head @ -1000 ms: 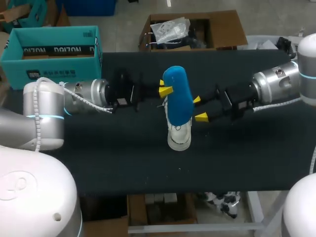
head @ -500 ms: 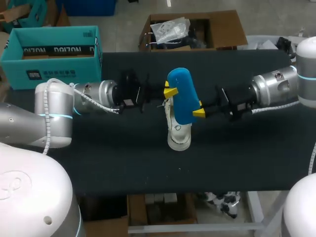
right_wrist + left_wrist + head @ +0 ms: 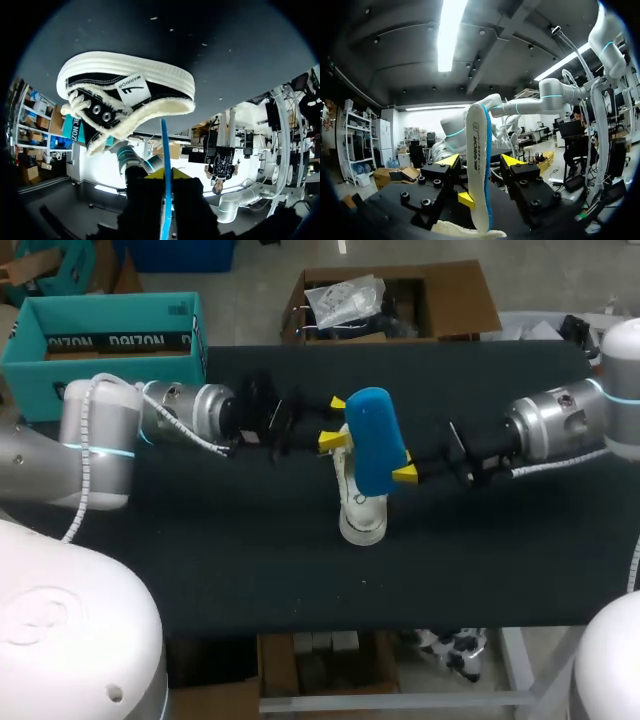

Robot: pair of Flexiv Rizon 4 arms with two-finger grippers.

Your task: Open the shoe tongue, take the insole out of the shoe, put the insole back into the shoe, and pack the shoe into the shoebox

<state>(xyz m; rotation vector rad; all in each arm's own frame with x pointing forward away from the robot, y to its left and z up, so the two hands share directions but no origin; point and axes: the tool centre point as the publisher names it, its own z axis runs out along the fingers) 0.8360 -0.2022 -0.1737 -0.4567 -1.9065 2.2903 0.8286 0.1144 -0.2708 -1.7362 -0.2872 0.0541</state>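
Observation:
The blue insole (image 3: 375, 440) stands on edge in the air over the black-and-white shoe (image 3: 362, 510), which lies mid-table. My right gripper (image 3: 405, 473) is shut on the insole's lower right side; in the right wrist view the insole's thin blue edge (image 3: 166, 150) runs out from between the gripper's (image 3: 167, 176) yellow tips toward the shoe (image 3: 125, 95). My left gripper (image 3: 333, 421) is open at the insole's left. In the left wrist view the insole (image 3: 479, 150) stands between the gripper's (image 3: 480, 161) spread fingers, touching neither. The teal shoebox (image 3: 105, 350) sits at the back left.
The dark table (image 3: 300, 580) stretches wide in front of the shoe to its front edge. Both arms lie low across the table's middle band, one from each side.
My right gripper has closed on the insole and my left gripper has opened and let go of it. The insole has shifted slightly right and tilted.

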